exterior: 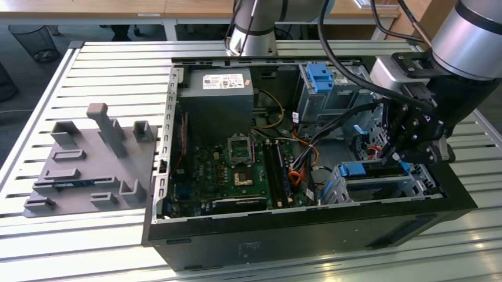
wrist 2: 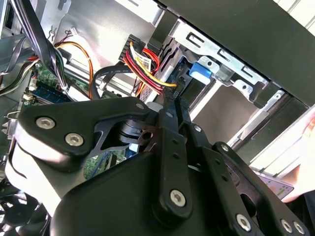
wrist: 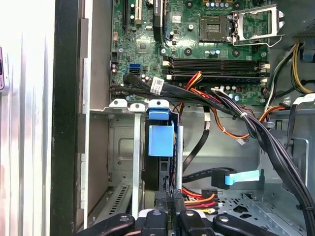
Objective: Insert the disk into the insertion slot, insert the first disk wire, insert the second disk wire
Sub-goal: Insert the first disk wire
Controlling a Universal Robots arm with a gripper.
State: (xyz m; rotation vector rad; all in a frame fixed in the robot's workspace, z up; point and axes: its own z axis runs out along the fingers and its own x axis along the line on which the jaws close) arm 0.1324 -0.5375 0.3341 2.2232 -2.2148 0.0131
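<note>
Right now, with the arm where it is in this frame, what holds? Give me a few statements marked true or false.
1. The disk sits in the insertion slot. True.
2. The computer case is closed. False: its side is open and the motherboard shows.
3. The gripper hovers over the grey fixture. False: it reaches into the case at the exterior view's right, by the insertion slot.
4. A bundle of red, yellow and black wires runs close to the gripper. True.
</note>
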